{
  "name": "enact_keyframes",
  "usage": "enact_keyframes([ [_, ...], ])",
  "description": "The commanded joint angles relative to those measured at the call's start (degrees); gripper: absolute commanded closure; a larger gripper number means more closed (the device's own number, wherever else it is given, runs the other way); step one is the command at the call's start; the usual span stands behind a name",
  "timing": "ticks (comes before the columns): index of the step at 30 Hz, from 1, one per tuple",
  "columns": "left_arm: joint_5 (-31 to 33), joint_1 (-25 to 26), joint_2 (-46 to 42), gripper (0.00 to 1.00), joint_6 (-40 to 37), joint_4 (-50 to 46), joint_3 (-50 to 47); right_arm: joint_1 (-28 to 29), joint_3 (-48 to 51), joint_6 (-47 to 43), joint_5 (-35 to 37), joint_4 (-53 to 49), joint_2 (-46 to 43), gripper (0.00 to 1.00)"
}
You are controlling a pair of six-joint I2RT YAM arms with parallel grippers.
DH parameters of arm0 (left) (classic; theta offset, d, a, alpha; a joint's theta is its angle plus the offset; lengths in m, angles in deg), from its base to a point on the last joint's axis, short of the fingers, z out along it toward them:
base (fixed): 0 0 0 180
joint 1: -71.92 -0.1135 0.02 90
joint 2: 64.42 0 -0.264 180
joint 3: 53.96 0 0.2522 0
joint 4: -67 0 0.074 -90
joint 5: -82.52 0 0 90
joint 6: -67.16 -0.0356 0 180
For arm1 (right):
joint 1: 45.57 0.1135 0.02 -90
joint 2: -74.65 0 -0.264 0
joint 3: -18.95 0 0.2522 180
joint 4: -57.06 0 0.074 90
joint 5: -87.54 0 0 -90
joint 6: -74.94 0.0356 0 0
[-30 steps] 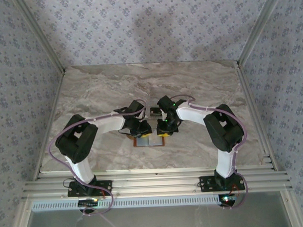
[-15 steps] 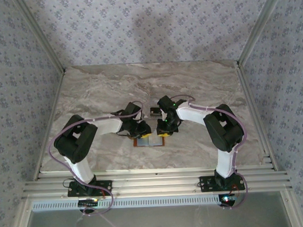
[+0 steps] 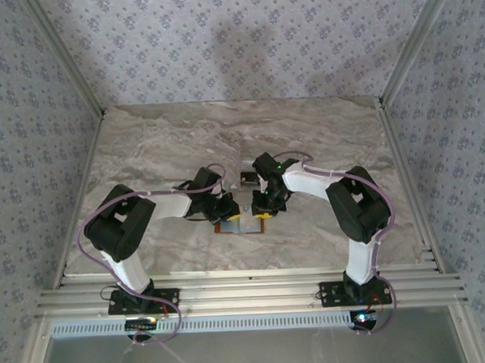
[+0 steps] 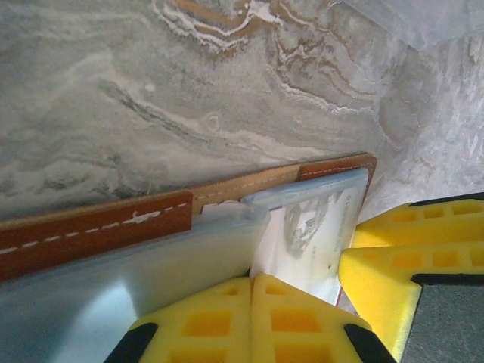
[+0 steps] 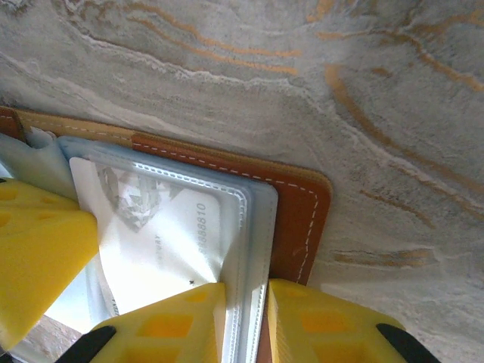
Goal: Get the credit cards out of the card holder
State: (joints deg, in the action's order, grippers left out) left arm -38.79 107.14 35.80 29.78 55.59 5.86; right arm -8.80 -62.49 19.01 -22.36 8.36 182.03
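Brown leather bifold card holder point(image 3: 238, 227) lies open and flat on the grey veined marble bench point(image 3: 161, 144), with its grey-blue inner pockets facing up and white stitching along its leather border. A whitish rectangular credit card point(image 5: 151, 234) with a printed number sits inside the see-through pocket on one half of the card holder, and its edges are within the pocket's seam. The right gripper point(image 5: 246, 291) stands at the right side of the card holder. Its yellow jaws are partly closed around the stitched rim of that pocket, which runs up between the two fingertips. The left gripper point(image 4: 252, 283) stands over the other half of the card holder, just beside the right gripper. Its yellow jaws are pressed together at the inner edge of the pale pockets, and I cannot tell whether a thin edge is caught between them. From above, both grippers meet over the card holder, the left gripper point(image 3: 228, 215) on its left side and the right gripper point(image 3: 262, 211) on its right. A small dark rectangular thing point(image 3: 246, 180) lies on the bench just beyond the card holder, too small to identify.
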Motion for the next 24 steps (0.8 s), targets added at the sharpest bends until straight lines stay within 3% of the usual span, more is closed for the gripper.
enact_keyframes([
  [1,1.32,-0.26,-1.57,0.98,-1.27,-1.43,-0.98,0.25,0.43,0.93,1.62,-0.34,0.83,0.76],
  [12,3.67,-1.94,-8.62,1.0,-6.4,-9.91,-0.75,-0.92,1.61,0.78,2.21,-0.39,-0.53,0.76],
  [24,7.02,-1.99,-14.82,1.0,-17.21,-24.76,6.71,-0.91,1.07,0.57,1.52,-0.67,-3.41,0.76],
])
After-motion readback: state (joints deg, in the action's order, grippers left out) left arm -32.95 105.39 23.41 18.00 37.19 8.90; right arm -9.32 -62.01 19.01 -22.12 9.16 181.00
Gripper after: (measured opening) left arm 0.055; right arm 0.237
